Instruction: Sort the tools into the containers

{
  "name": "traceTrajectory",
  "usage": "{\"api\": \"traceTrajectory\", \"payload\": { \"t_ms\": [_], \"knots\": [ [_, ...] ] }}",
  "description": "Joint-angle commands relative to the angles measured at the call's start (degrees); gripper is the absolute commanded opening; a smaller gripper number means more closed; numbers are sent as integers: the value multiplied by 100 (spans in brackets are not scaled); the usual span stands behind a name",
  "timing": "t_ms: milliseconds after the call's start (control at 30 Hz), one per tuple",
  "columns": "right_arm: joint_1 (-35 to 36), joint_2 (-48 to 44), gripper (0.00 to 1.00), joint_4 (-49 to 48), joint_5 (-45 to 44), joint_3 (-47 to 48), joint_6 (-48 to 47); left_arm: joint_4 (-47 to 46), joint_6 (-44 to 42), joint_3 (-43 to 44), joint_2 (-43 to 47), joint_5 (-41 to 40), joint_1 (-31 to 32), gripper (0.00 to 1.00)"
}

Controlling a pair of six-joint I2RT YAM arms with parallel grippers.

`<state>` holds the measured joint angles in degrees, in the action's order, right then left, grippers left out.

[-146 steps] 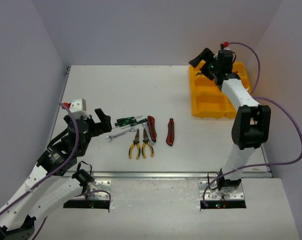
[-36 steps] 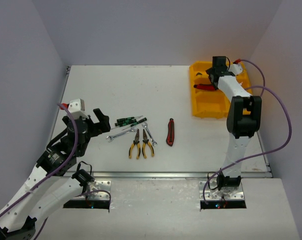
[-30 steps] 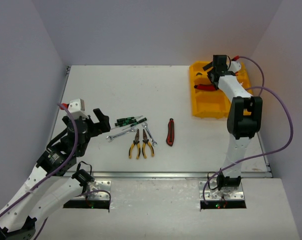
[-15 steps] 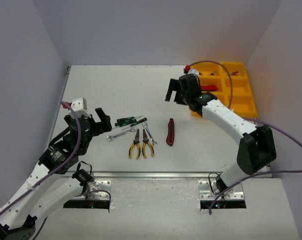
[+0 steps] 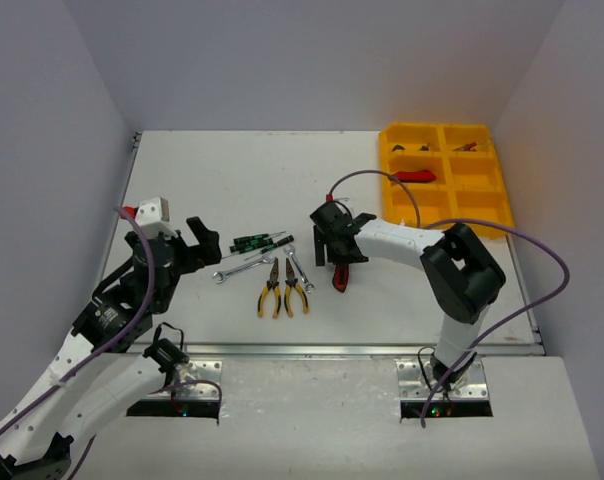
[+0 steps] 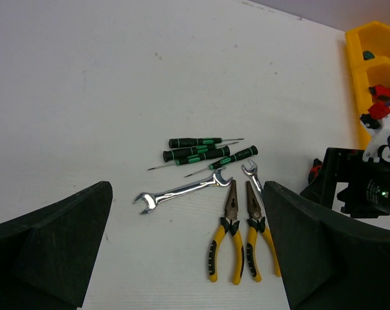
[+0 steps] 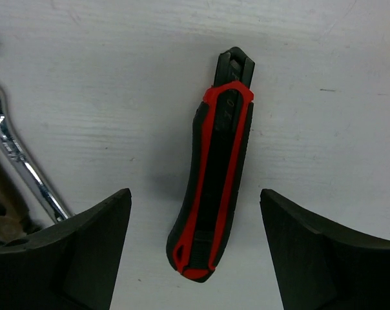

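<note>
A red-and-black cutter (image 7: 217,187) lies flat on the table between the fingers of my right gripper (image 7: 195,194), which is open and does not touch it. From above, the right gripper (image 5: 332,245) hangs over that cutter (image 5: 339,277). Left of it lie two yellow-handled pliers (image 5: 282,290), two silver wrenches (image 5: 244,267) and several green screwdrivers (image 5: 260,241). My left gripper (image 5: 197,240) is open and apart from them, nothing between its fingers (image 6: 59,245). The yellow tray (image 5: 386,160) at the back right holds another red-and-black cutter (image 5: 415,176).
Small tools lie in the tray's two far compartments (image 5: 465,147). In the left wrist view the pliers (image 6: 237,229), long wrench (image 6: 182,190) and screwdrivers (image 6: 201,150) lie ahead, with the right gripper's black body (image 6: 356,187) at the right.
My right arm has swung from the yellow tray down to the table's middle and now straddles the cutter there; its jaws have narrowed a little. The left arm has not moved.
</note>
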<state>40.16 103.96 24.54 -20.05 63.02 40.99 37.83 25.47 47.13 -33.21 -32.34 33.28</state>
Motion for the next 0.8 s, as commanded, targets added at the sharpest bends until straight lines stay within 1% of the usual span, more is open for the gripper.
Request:
{"api": "traceTrajectory", "payload": {
  "t_ms": [0, 133, 167, 267, 300, 333, 433, 500, 600, 733, 767],
  "knots": [
    [-55, 221, 71, 122, -137, 180, 162, -258, -95, 15, 50, 42, -49, 100],
    [-166, 325, 58, 87, 3, 124, 216, -272, -99, 19, 60, 56, -45, 100],
    [-187, 360, 50, 67, 115, 107, 202, -271, -104, 20, 60, 61, -44, 100],
    [-232, 399, 19, -19, 366, 49, 109, -267, -104, 19, 60, 65, -44, 100],
    [-237, 374, 6, -19, 404, 44, 79, -271, -104, 20, 64, 74, -49, 100],
    [-237, 337, 0, -22, 421, 41, 55, -276, -104, 15, 69, 75, -49, 100],
    [-297, 107, 0, -54, 524, 60, -22, -276, -113, 15, 63, 79, -41, 100],
    [-436, -171, 0, -91, 790, 123, -118, -276, -113, 15, 60, 79, -41, 100],
    [-994, -590, 0, -255, 1169, 206, -176, -276, -113, 15, 57, 84, -46, 100],
    [-1624, -955, 0, -434, 1222, 448, -154, -276, -113, 8, 77, 63, -42, 100],
    [-1910, -935, 0, -441, 1296, 629, -123, -276, -113, 11, 82, 61, -46, 100]
  ]
}}
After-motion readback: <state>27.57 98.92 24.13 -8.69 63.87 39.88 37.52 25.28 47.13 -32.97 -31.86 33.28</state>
